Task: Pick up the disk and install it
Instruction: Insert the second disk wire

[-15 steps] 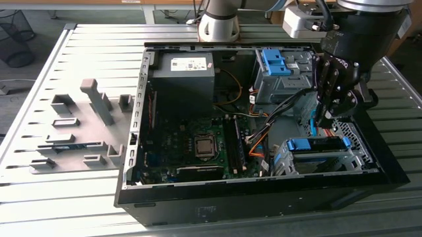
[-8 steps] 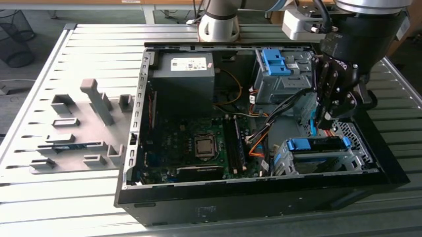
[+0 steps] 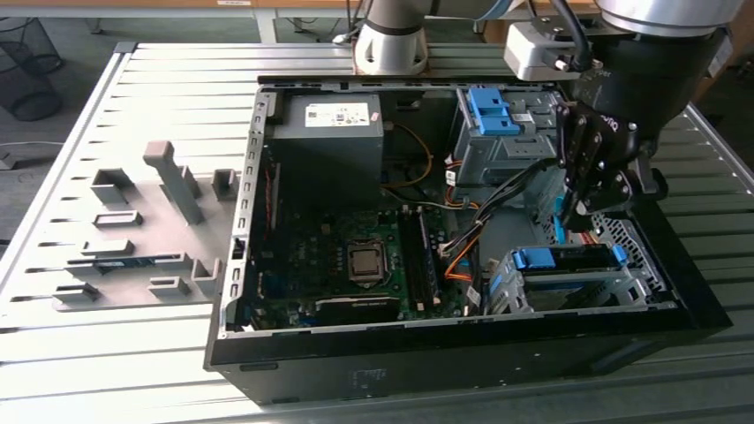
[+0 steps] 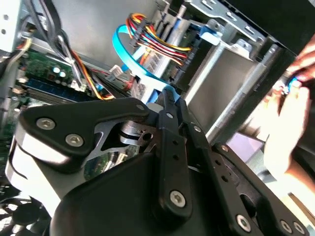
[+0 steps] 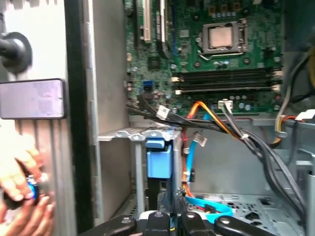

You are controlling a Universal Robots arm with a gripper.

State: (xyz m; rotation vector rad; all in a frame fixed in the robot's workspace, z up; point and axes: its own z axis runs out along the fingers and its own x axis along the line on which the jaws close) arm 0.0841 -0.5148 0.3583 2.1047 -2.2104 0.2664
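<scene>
The disk (image 3: pixel 563 259) sits in the metal drive cage (image 3: pixel 518 296) at the front of the open computer case, on the exterior view's right. Its blue frame faces up. In the first wrist view the blue frame end of the disk (image 5: pixel 159 160) stands in the cage slot. In the second wrist view coloured power wires (image 4: pixel 152 39) and a blue data cable (image 4: pixel 125 61) run to it. My gripper (image 3: pixel 580 221) hangs just above the cage, its black fingers pressed together in both wrist views (image 4: pixel 170 101) (image 5: pixel 173 219).
The dark grey power supply (image 3: pixel 324 132), the motherboard (image 3: pixel 353 256) and loose cables (image 3: pixel 471 238) fill the case. Another blue clip (image 3: pixel 489 110) sits in the back bay. A grey fixture rack (image 3: pixel 141 230) stands on the slatted table. A person's hand (image 5: pixel 19 187) is outside the case wall.
</scene>
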